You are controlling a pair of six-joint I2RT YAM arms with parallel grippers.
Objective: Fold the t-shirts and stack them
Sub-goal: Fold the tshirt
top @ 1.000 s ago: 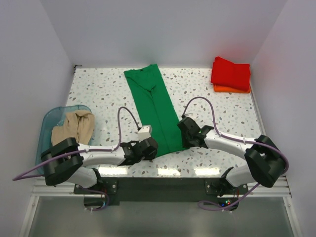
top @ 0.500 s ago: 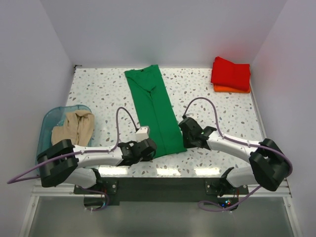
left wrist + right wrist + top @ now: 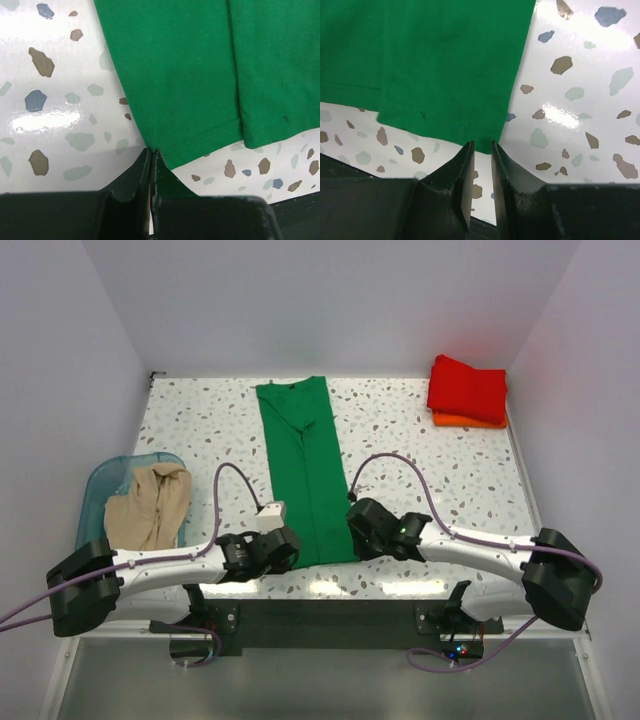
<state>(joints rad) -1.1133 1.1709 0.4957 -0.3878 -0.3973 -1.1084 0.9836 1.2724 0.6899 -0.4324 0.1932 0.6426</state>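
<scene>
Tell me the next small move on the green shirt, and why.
Probably close the right tool on the near hem corner of the green shirt: its fingers stand apart at the hem, while the left tool looks pinched on its corner.

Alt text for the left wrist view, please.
The left gripper, fingers closed, pinches the hem corner of a flat green t-shirt. The shirt fills the upper right; speckled white table shows to the left and below.
</scene>
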